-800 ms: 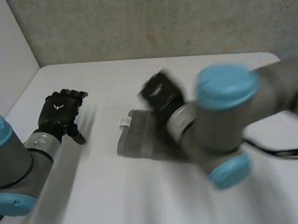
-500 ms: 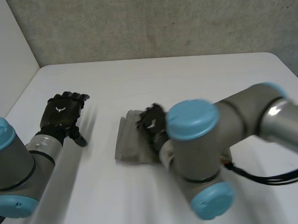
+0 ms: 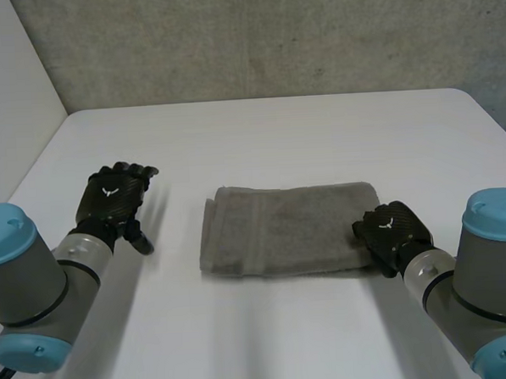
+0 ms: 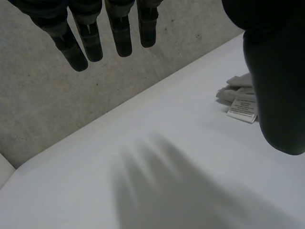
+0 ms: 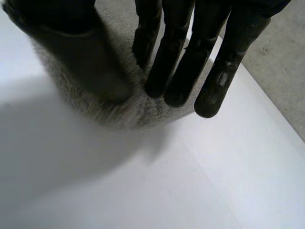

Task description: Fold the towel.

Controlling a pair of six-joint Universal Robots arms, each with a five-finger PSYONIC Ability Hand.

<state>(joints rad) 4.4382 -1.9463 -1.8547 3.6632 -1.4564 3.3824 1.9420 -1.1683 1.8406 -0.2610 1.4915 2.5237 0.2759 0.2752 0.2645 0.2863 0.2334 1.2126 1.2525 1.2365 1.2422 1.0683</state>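
A grey towel (image 3: 285, 228) lies folded into a flat rectangle in the middle of the white table (image 3: 258, 130). My right hand (image 3: 389, 231) rests at the towel's near right corner. In the right wrist view its straight fingers (image 5: 176, 57) and thumb lie over the towel's edge (image 5: 119, 112), so this hand is open. My left hand (image 3: 111, 197) hovers open above bare table, well left of the towel. Beyond its thumb, the left wrist view shows the towel's end (image 4: 236, 88) with a white label (image 4: 242, 109), while its fingers (image 4: 90, 38) hang straight.
Bare table surrounds the towel on all sides. A grey wall (image 3: 253, 37) stands behind the table, and a white side panel (image 3: 10, 92) rises at the far left.
My right arm has swung from the towel's left part back to its near right corner. The towel now lies spread wider and flat. The left hand has barely shifted.
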